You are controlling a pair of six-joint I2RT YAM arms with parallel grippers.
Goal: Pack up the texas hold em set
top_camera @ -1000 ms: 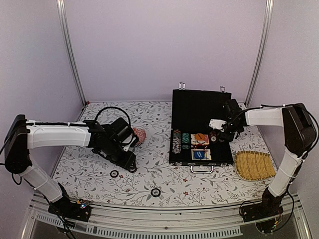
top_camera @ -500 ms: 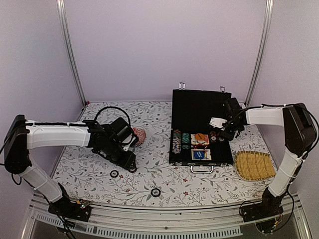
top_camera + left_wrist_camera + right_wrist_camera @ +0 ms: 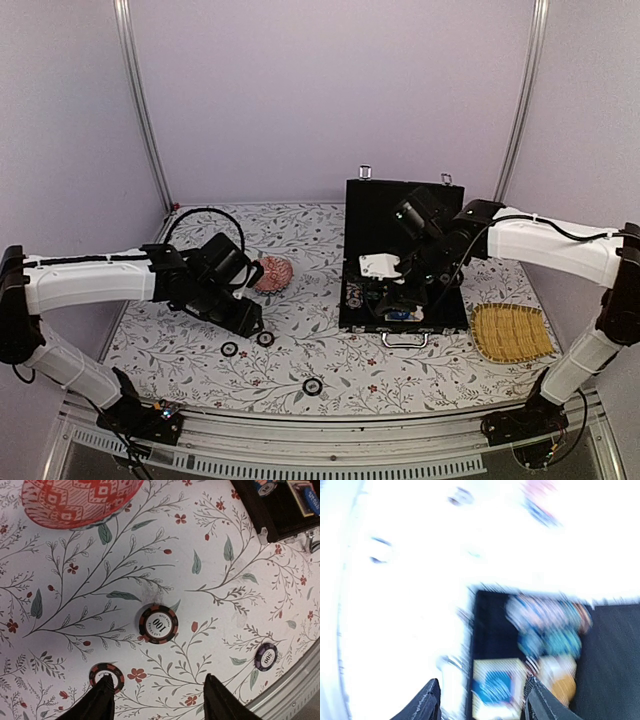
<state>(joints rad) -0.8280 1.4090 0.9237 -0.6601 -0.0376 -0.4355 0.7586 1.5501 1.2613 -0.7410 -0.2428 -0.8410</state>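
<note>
The black briefcase (image 3: pixel 452 300) lies open at the right, lid up, with several chips (image 3: pixel 362 285) and card decks in its tray. My right gripper (image 3: pixel 398 292) hovers open over the tray's front left. Its wrist view is blurred and shows a blue deck (image 3: pixel 495 687), chips (image 3: pixel 550 625) and an orange patch (image 3: pixel 560 680) under my open right gripper (image 3: pixel 482 702). Three loose chips lie on the table: a black-and-red one (image 3: pixel 229 349), a "100" chip (image 3: pixel 265 339) and a darker one (image 3: pixel 312 386). My left gripper (image 3: pixel 248 322) is open just above them. In the left wrist view, my left gripper (image 3: pixel 157 700) hangs open, its left finger over a chip (image 3: pixel 106 676), the "100" chip (image 3: pixel 158 624) ahead, a purple chip (image 3: pixel 266 656) to the right.
The pink patterned dome (image 3: pixel 272 274) sits behind my left gripper and shows in the left wrist view (image 3: pixel 80 500). The yellow woven tray (image 3: pixel 512 332) lies right of the case. The case's silver handle (image 3: pixel 405 340) faces the table's front edge. The case corner (image 3: pixel 272 515) shows at upper right.
My right arm has swung left from the case's right side to above its front left. My left gripper has drawn back left, and the "100" chip now shows beside it.
</note>
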